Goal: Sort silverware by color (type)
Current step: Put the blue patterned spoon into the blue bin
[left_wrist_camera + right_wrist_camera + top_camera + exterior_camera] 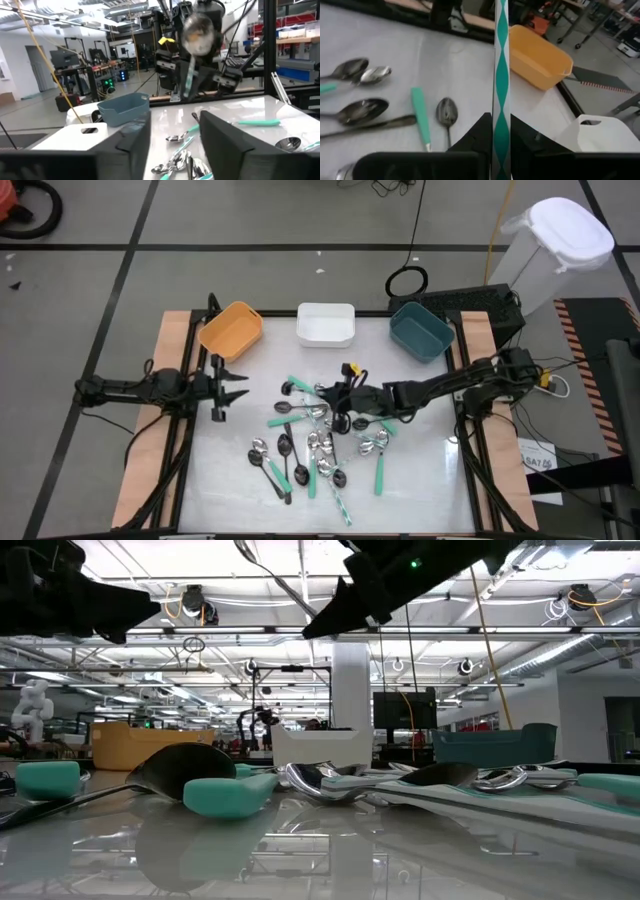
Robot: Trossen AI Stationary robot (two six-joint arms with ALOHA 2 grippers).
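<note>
Landmark: the pile of spoons (315, 442) at the middle of the white table (420, 480).

1. Pile of spoons. Lies spread on the table top nearer the front edge than the three bins. Handles are mint-green, black and plain metal; bowls are shiny. Several overlap at the centre; in the high view others lie singly on the pile's left and front fringes. From table height, mint handles (225, 793) and one large dark bowl (180, 768) fill the front.

2. Right gripper (342, 392). Over the far side of the pile, its arm reaching in from the table's right edge. Clenched on a mint-and-white patterned spoon (500, 75), whose handle runs straight up between the two dark fingers (475, 137) in its own wrist view. The left wrist view shows the same spoon (192, 65) raised clear of the table, its bowl uppermost above the handle.

3. Left gripper (228, 387). Well to the left of the pile, near the table's left edge, just in front of the orange bin. Fingers spread apart, nothing between them; the gap is plain in the left wrist view (172, 145).

4. Orange bin (231, 329). Beyond the pile, far left of the bin row.

5. White bin (326, 324). Directly beyond the pile, middle of the row.

6. Teal bin (420, 331). Beyond the pile, to its right. None of the bins shows any contents from above.

7. White lidded container (555, 245). On the floor, well beyond the teal bin, off the table.
</note>
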